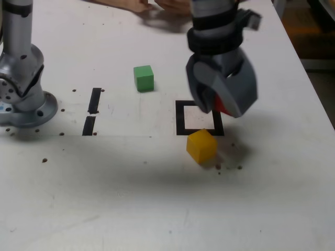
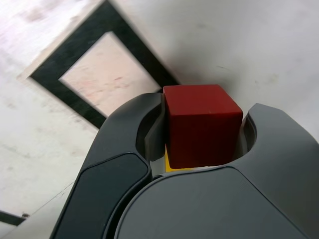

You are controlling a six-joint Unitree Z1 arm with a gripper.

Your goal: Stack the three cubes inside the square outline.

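From my remote station I see the hand (image 1: 222, 102) hanging over the far right corner of the square outline (image 1: 181, 119), as the exterior view shows it, and it is clamped on the red cube (image 2: 202, 124). In the exterior view only a small red patch of this cube shows between the grey fingers (image 1: 242, 89), the rest is hidden; the wrist view shows it clearly, pressed between both sides. The body of the hand covers part of the outline's far edge and right edge, so I cannot see that corner. The inside of the outline that I can see is bare counter (image 1: 157, 209). The yellow cube (image 1: 201, 146) sits on the counter just outside the near edge of the outline, turned at an angle, and seems to touch or overlap the tape. In the wrist view only a thin yellow strip shows under the red cube. The green cube (image 1: 143, 78) stands apart, toward the exterior view's left and farther back. At the far edge a person's hands (image 1: 152, 5) are cut off by the frame.
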